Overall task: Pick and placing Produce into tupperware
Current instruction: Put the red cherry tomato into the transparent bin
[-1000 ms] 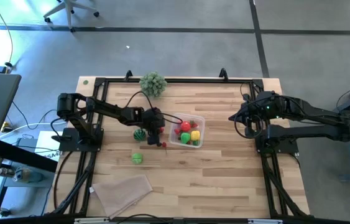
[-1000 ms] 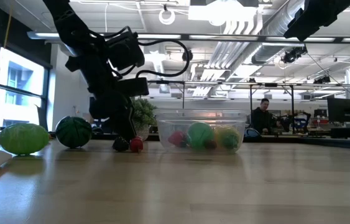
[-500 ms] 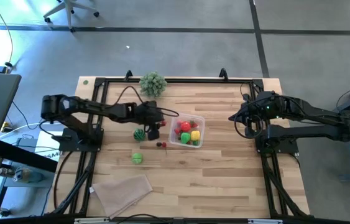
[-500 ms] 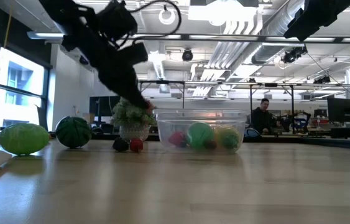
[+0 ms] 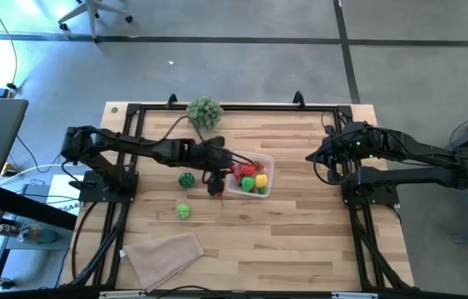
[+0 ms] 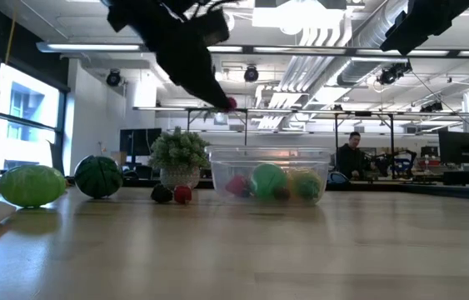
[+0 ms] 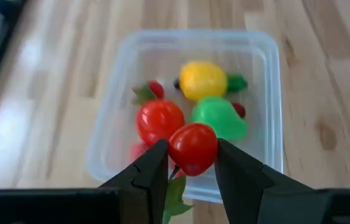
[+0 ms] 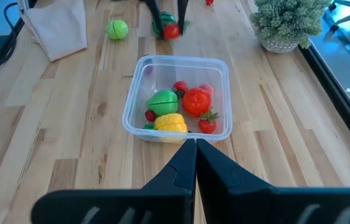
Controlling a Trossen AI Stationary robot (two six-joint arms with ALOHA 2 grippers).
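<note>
A: Carrying is the step in hand, by my judgement. Left gripper (image 7: 192, 163) pinches a small red tomato (image 7: 193, 148) between its two fingers, raised above the near rim of the tupperware (image 7: 266, 134), which sits at centre of the high view.

B: Container contents?

A: A yellow piece (image 7: 203, 79), a green piece (image 7: 219, 117), a larger red piece (image 7: 160, 120) and small red berries. Loose produce on the worktop (image 5: 300, 241): a dark green ball (image 5: 186, 178) and a light green ball (image 5: 184, 211), left of centre in the high view.

B: Right gripper (image 8: 194, 154)?

A: Fingers pressed together, empty; that arm waits at the right of the high view.

B: Next move?

A: Likely: advance the tomato fully over the tupperware interior, then spread the fingers to release. Risk: release at the rim may let the tomato roll off outside.
</note>
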